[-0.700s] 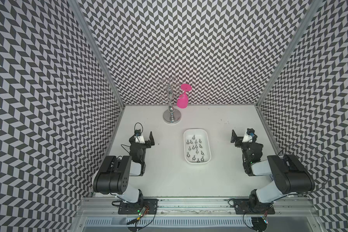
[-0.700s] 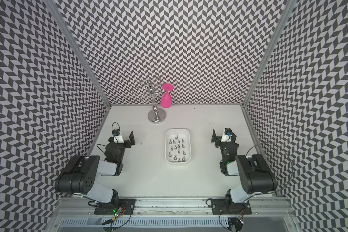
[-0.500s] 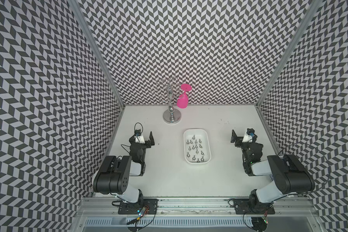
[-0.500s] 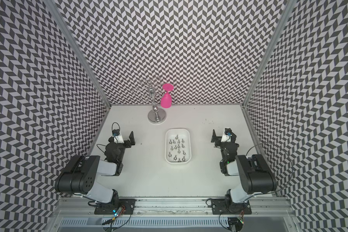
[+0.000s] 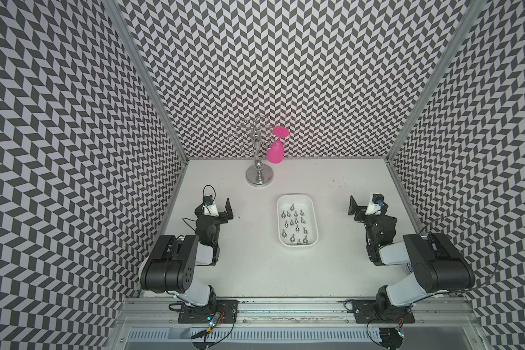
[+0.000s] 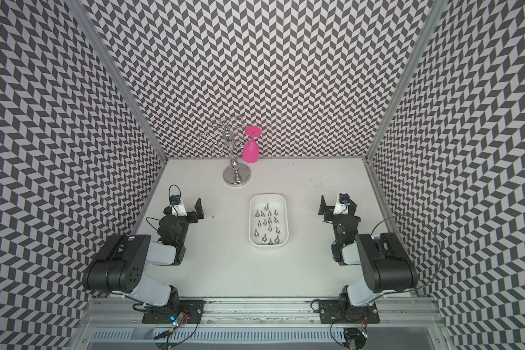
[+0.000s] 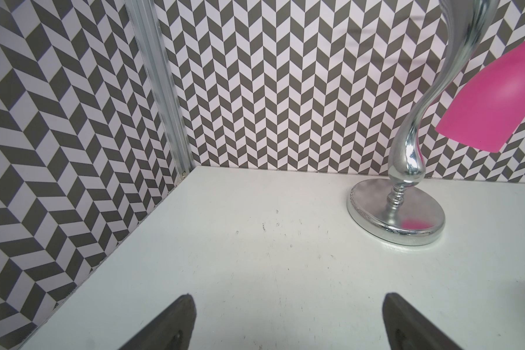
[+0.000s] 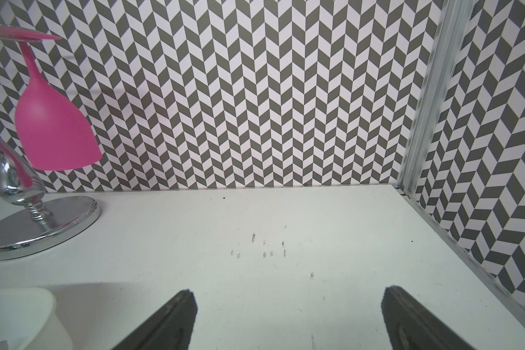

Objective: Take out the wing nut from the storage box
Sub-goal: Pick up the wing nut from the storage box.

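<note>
A: Where is the storage box [image 5: 286, 202]?

B: In both top views it sits on the surface [image 5: 255, 257] between the left gripper [image 7: 288, 303] and the right gripper [image 8: 289, 292], apart from each, with wing nuts [image 5: 296, 222] loose inside.

A: And the wrist views?

B: The right one catches only the box's corner, left of its gripper. The left one shows a metal stand [image 7: 396, 218] and pink glass [image 7: 497, 100] ahead. Both grippers are spread wide, holding nothing.

Left claw [image 7: 288, 306] spread wide above white table [image 7: 240, 257], chrome stand [image 7: 396, 218] beyond, pink glass [image 7: 497, 103] seemingly hanging from it
</note>
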{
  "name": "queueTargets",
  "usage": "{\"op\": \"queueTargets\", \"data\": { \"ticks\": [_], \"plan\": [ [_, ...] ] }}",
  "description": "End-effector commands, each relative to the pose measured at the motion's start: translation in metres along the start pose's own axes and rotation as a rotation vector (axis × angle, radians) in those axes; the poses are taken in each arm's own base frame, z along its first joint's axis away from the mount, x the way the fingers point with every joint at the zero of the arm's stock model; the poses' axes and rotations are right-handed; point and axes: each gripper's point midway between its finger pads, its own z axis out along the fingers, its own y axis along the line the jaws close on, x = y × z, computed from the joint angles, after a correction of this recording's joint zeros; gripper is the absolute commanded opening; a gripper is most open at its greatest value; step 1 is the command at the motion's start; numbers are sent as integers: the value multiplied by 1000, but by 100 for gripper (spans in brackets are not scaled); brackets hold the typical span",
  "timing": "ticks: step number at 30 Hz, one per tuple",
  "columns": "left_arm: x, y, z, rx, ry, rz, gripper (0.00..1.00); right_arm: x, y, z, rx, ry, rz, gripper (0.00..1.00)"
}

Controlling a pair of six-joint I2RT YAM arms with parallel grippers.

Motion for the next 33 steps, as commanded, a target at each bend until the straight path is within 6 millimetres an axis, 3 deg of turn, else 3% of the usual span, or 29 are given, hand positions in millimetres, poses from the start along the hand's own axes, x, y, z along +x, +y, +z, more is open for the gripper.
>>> {"op": "queueTargets", "data": {
  "ticks": [1, 8, 12, 14, 16, 18, 20, 22, 23, 24, 25, 26, 28, 29, 31, 33],
  "plan": [
    [-9, 0, 1, 2, -28, 6, 100, -7, -1, -1, -1, -32, 8, 100],
    [-9, 0, 1, 0, -29, 7, 100, -6, 0, -1, -7, -32, 0, 99],
    [-25, -28, 12, 78, 28, 90, 100, -19, -1, 4, 18, -28, -7, 100],
    [-42, -33, 26, 44, 111, 55, 100, -35, -3, 15, 69, 17, -6, 100],
    [-62, -42, 34, 62, 165, -1, 100, -60, -14, 26, 168, 56, 167, 100],
    [-85, -48, 32, 47, 192, -71, 100, -73, -13, 33, 205, 188, 348, 100],
    [-106, -54, 23, 66, 190, -173, 100, -67, -16, 34, 243, 257, 429, 100],
    [-121, -54, 11, 87, 177, -307, 100, -43, -24, 37, 268, 336, 550, 100],
    [-120, -46, 4, 62, 200, -419, 100, -34, -16, 42, 174, 399, 590, 98],
    [-116, -40, 0, 60, 230, -518, 100, -29, -4, 46, 65, 440, 618, 85],
    [-117, -42, -5, 151, 237, -590, 100, -28, 9, 49, -50, 468, 630, 58],
    [-121, -50, -10, 283, 223, -635, 93, -28, 15, 51, -81, 488, 650, 45],
    [-122, -51, -16, 362, 236, -698, 69, -32, 27, 50, -129, 519, 647, 32],
    [-121, -53, -18, 372, 262, -693, 53, -33, 37, 48, -155, 546, 609, 29],
    [-113, -59, -18, 379, 339, -667, 31, -40, 60, 43, -143, 577, 495, 29],
    [-100, -72, -20, 402, 421, -630, 28, -43, 98, 33, -179, 598, 371, 30]
  ]
}}
